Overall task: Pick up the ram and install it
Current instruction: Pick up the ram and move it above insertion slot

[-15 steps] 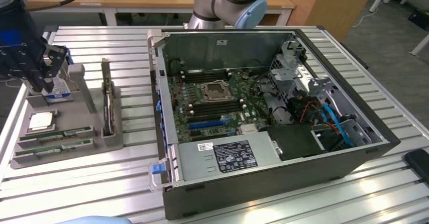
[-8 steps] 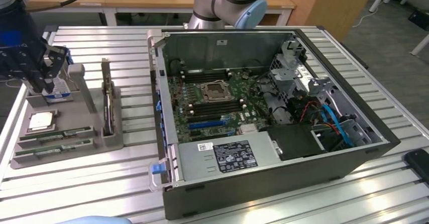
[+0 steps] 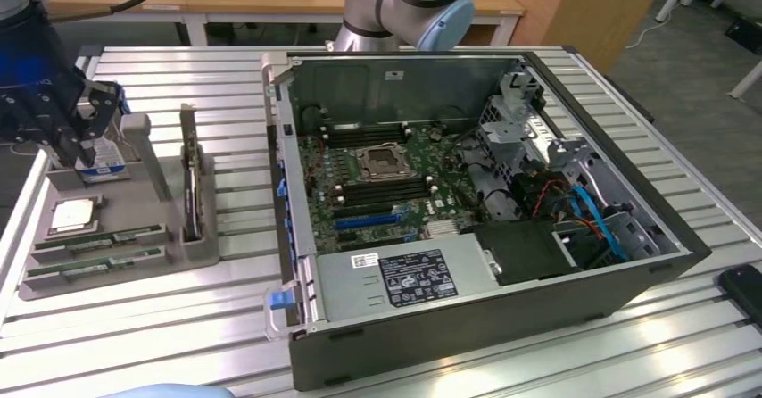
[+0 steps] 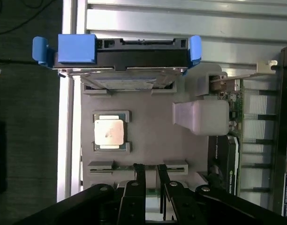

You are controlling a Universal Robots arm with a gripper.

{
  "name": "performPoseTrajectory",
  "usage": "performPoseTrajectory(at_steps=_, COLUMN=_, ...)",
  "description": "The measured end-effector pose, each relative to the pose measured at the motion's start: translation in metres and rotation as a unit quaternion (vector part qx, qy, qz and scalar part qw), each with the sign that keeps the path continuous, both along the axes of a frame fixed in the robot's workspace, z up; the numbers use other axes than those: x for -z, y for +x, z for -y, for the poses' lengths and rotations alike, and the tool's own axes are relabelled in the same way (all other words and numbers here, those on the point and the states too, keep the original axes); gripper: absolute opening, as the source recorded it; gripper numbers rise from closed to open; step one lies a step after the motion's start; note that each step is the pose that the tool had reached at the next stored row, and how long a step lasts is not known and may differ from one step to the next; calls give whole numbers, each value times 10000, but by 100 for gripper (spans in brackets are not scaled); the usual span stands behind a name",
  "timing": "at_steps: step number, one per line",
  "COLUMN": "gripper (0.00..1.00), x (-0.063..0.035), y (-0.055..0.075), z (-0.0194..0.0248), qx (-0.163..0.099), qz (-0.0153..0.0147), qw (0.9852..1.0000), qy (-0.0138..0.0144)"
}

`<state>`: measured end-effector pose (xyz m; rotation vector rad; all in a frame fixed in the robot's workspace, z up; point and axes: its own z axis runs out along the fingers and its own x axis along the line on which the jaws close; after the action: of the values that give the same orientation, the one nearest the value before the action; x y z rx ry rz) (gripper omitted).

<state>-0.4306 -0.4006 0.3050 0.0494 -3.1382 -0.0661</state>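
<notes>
Tool: the tool (image 3: 74, 157) was seen hanging above the far end of the grey holder tray (image 3: 200, 255). Its two dark fingers (image 4: 138, 183) were set a narrow gap apart, and nothing was gripped between them.
Ram: the ram (image 3: 98, 236) was stood on its long edge in a slot of the tray, just beside the square silver processor chip (image 3: 74, 215). A twin stick (image 3: 93, 269) was stood parallel to it, nearer the tray's front rim. In the wrist view a green strip was seen through the gap between the fingers.
Tray edge: the tray was placed close to the edge of the slatted metal counter (image 3: 155, 327) at the exterior view's left, with dark floor beyond.
Obstacles: a hard drive (image 3: 105, 159) in a blue-tabbed carrier was stood at the tray's far end. An expansion card (image 3: 188, 170) was stood upright on the tray's side facing the case.
Open room: bare slats were left between the tray and the open computer case (image 3: 501, 322), and the ram's top edge was left uncovered.
Case: the motherboard (image 3: 357, 197) was exposed from above and ringed by the case walls. Long dark slots were set on both sides of the processor socket (image 3: 381, 160).
Writing: a black label with white print was borne by the power supply (image 3: 399, 277), and a blue-white label by the hard drive. No word could be read on either.
</notes>
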Motion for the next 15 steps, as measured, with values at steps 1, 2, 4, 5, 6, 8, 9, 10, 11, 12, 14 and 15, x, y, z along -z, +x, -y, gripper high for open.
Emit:
performPoseTrajectory(at_steps=1, gripper=24, x=1, y=0, z=0, qx=-85, qz=0, qw=10000, qy=0)
performPoseTrajectory(at_steps=2, gripper=24, x=2, y=0, z=0, qx=-177, qz=0, qw=9998, qy=-1)
performPoseTrajectory(at_steps=4, gripper=24, x=4, y=0, z=0, qx=-345, qz=0, qw=9994, qy=-1)
performPoseTrajectory(at_steps=5, gripper=24, x=5, y=0, z=0, qx=-424, qz=0, qw=9991, qy=-2)
performPoseTrajectory(at_steps=6, gripper=24, x=6, y=0, z=0, qx=-507, qz=0, qw=9987, qy=-2)
performPoseTrajectory(at_steps=8, gripper=24, x=8, y=0, z=0, qx=-682, qz=0, qw=9977, qy=-4)
performPoseTrajectory(at_steps=9, gripper=24, x=8, y=0, z=0, qx=-765, qz=0, qw=9971, qy=-4)
performPoseTrajectory(at_steps=10, gripper=24, x=9, y=0, z=0, qx=-849, qz=0, qw=9964, qy=-5)
performPoseTrajectory(at_steps=11, gripper=24, x=10, y=0, z=0, qx=-932, qz=0, qw=9957, qy=-6)
performPoseTrajectory(at_steps=12, gripper=24, x=11, y=0, z=0, qx=-1013, qz=0, qw=9949, qy=-7)
performPoseTrajectory(at_steps=14, gripper=24, x=13, y=0, z=0, qx=-1183, qz=0, qw=9930, qy=-8)
performPoseTrajectory(at_steps=15, gripper=24, x=13, y=0, z=0, qx=-1265, qz=0, qw=9920, qy=-9)
